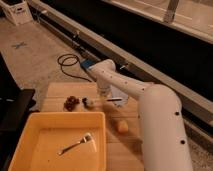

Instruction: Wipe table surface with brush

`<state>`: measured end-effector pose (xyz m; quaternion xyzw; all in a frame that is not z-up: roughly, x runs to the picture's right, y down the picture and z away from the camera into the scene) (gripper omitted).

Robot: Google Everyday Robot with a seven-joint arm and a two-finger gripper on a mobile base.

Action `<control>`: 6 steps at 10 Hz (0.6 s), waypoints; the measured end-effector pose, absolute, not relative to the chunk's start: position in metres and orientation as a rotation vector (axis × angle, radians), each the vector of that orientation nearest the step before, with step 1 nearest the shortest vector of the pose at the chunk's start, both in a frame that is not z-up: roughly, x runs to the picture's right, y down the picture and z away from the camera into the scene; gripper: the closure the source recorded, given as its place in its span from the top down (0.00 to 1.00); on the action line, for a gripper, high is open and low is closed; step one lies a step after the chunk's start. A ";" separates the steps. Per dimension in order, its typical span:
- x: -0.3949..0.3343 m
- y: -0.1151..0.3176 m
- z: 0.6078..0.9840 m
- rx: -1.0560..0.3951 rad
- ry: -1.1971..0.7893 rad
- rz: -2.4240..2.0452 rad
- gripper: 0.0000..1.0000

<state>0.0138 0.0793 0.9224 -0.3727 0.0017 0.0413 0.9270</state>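
**Wooden tabletop, arm reaching over its far end**

Wooden planks make up the table surface (130,145), a light brown rectangle that runs from the far edge near a dark wall down toward the camera. On its near left part sits a yellow tray (30,150), and a metal fork (75,145) lies inside the tray, angled from lower left to upper right.

The robot's white arm (160,125) rises from the lower right and bends across the table toward the far end. Its gripper (103,94) hangs low over the planks there, just behind the tray's far rim; how far it is spread or pressed together cannot be told from this view.

The brush (88,103) is held in the gripper, its head sticking out to the left. Beside the brush, further left, rests a dark reddish-brown lumpy cluster (71,103). A small orange-tan piece (122,126) sits on the table to the right of the tray's far corner.

Beyond the table, a black cable (67,62) coils on the grey floor.
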 end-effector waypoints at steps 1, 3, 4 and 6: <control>0.033 0.078 0.919 -0.761 0.038 0.108 0.09; 0.064 0.071 0.918 -0.747 0.102 0.143 0.09; 0.073 0.063 0.923 -0.737 0.125 0.156 0.09; 0.074 0.045 0.939 -0.716 0.131 0.153 0.09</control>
